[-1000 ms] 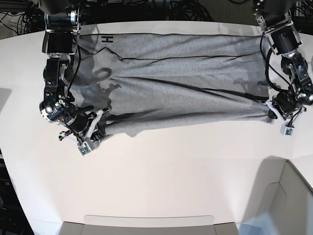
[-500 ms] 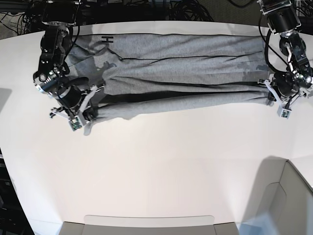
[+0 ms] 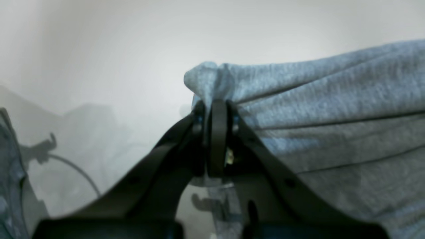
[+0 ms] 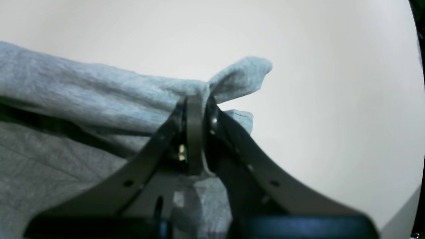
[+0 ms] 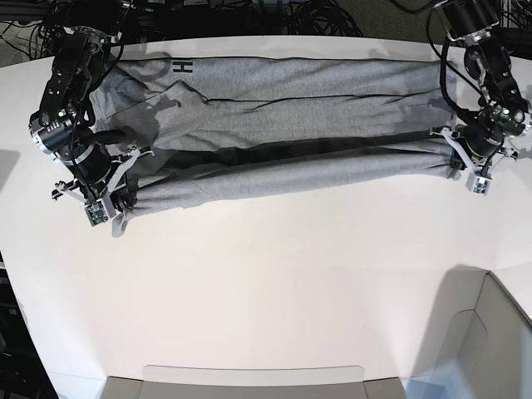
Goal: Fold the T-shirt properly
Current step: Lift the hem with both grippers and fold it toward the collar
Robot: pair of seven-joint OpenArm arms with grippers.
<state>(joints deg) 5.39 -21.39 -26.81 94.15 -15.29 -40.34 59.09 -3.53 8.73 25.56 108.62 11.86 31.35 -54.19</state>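
Observation:
The grey T-shirt (image 5: 291, 91) lies stretched across the far part of the white table (image 5: 274, 283), with black lettering (image 5: 181, 66) at its far left corner. Its near edge is lifted into a taut roll between both grippers. My left gripper (image 5: 451, 156), on the base view's right, is shut on a bunched corner of the shirt; the left wrist view shows the gripper (image 3: 215, 109) and the cloth (image 3: 332, 99). My right gripper (image 5: 126, 199), on the base view's left, is shut on the other corner; the right wrist view shows that gripper (image 4: 197, 103) and cloth (image 4: 66, 89).
A grey bin (image 5: 490, 332) stands at the near right corner. A flat light tray (image 5: 249, 378) lies at the near edge. Dark cables (image 5: 316, 17) lie behind the table's far edge.
Both grippers have carried the shirt's near edge toward the table's far side and pulled it taut. The arm on the base view's left has also shifted outward to the left.

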